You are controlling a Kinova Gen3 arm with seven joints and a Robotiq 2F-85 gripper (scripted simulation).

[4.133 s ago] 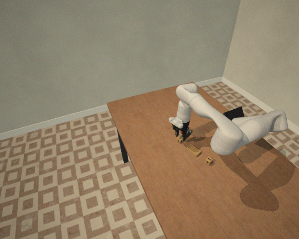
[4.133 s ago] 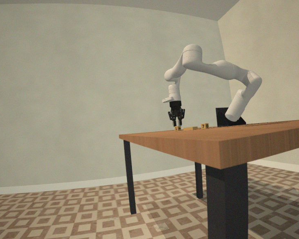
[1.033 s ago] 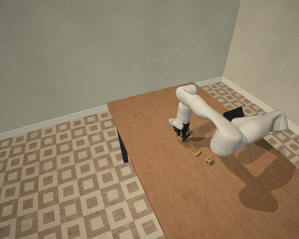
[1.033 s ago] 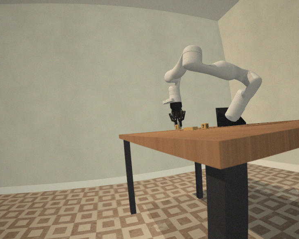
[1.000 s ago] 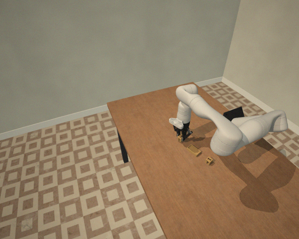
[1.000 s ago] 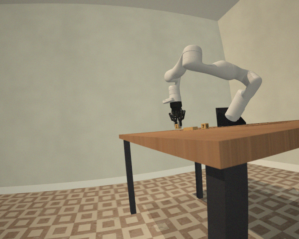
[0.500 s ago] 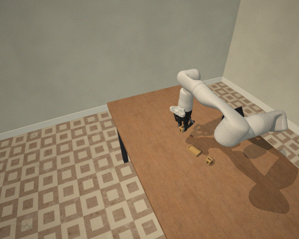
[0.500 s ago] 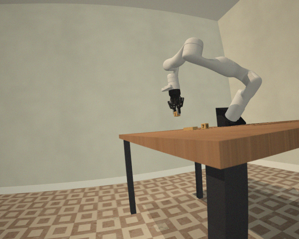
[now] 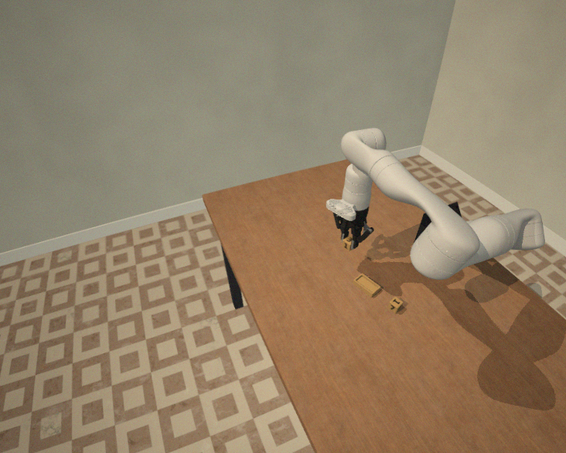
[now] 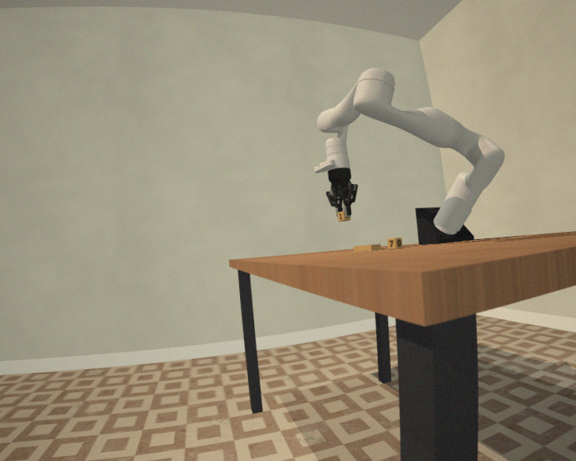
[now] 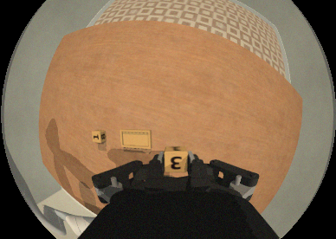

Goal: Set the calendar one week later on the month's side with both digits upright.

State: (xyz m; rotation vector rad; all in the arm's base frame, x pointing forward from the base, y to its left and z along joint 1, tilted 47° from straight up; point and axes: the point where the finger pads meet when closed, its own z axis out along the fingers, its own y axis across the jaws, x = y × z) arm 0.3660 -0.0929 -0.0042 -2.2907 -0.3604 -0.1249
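The gripper [image 9: 350,243] [image 10: 343,214] [image 11: 175,158] pinches a number cube [image 9: 347,243] [image 10: 341,216] [image 11: 176,162] up high. The tray [image 9: 367,285] [image 10: 366,248] [image 11: 136,139] on the table [image 9: 293,272] [image 10: 358,267] [image 11: 173,81] has no cube in it.

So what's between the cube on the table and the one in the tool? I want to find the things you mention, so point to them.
The tray [image 9: 367,285] [image 10: 366,248] [image 11: 136,139], on the table; the top view shows it.

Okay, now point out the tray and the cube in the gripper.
tray [image 9: 367,285] [image 10: 367,248] [image 11: 136,139]: top, exterior, wrist; floor, side, floor.
held cube [image 9: 346,243] [image 10: 341,216] [image 11: 176,162]: same views; visible faces.
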